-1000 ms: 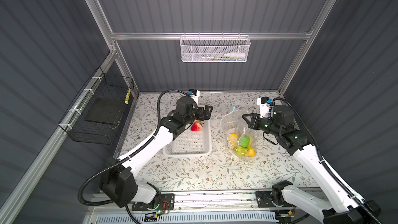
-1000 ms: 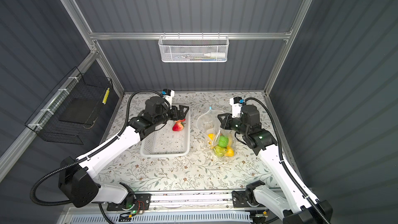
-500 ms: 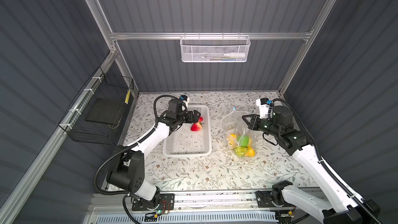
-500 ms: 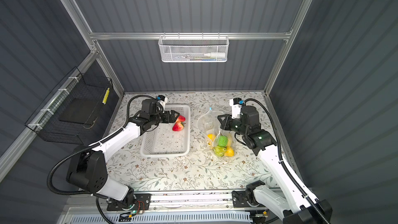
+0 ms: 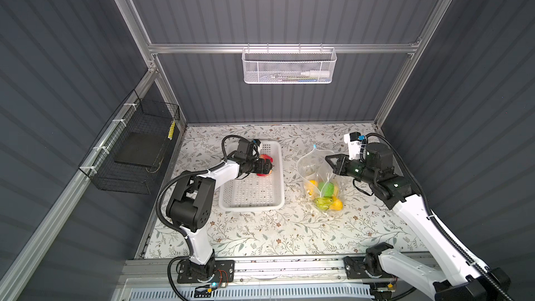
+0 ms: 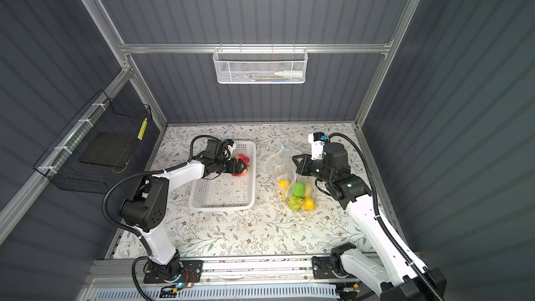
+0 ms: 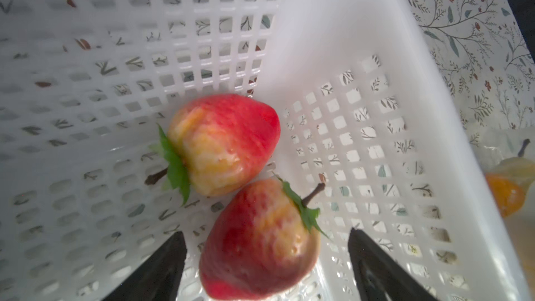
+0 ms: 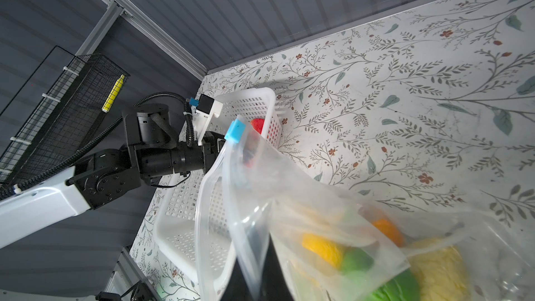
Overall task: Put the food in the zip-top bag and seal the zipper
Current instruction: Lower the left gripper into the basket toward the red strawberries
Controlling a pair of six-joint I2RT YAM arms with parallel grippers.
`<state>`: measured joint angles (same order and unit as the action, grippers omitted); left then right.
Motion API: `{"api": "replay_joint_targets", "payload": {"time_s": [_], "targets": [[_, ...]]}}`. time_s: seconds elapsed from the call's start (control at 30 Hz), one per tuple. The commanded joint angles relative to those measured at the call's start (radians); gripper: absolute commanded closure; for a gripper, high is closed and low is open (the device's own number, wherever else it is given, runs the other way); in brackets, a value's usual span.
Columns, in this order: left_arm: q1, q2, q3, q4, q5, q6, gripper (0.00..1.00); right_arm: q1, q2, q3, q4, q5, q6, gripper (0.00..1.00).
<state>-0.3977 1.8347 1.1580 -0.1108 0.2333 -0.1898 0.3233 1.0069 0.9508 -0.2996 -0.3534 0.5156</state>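
Two strawberries [image 7: 223, 143] lay cornered against the walls of the white basket [image 7: 347, 39], one between the released left fingers [image 7: 162, 267], while the right fingers [image 5: 333, 161] clenched the rim of the zip-top bag [image 5: 314, 166].

We see a floral-patterned table [image 5: 289, 233], a white perforated basket [image 5: 251, 205] resting on it left of middle, a clear zip-top bag [image 5: 312, 166] just beside the basket, its filled bottom on the tabletop

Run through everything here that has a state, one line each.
zip-top bag, mouth open, partly filled.
zipper, unsealed.
white basket, holds two strawberries.
left pincer, open, flanking the nearer one.
right pincer, shut on the bag's edge.
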Motion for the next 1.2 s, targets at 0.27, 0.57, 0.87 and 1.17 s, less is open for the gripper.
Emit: {"api": "replay_joint_targets", "payload": {"time_s": [0.27,0.57,0.87,1.17], "targets": [[-0.01,0.052,0.016,0.032,0.063,-0.023,0.12,0.003,0.007,0.014,0.018,-0.004,0.001,1.0],[-0.078,-0.024,-0.054,-0.013,-0.034,-0.034,0.13,0.003,0.02,0.019,0.021,-0.011,0.0,1.0],[-0.118,0.0,0.001,-0.083,-0.176,0.003,0.15,0.003,0.017,0.014,0.021,-0.015,0.003,1.0],[-0.119,0.093,0.107,-0.115,-0.22,0.028,0.19,0.003,0.006,0.01,0.014,-0.006,0.0,1.0]]}}
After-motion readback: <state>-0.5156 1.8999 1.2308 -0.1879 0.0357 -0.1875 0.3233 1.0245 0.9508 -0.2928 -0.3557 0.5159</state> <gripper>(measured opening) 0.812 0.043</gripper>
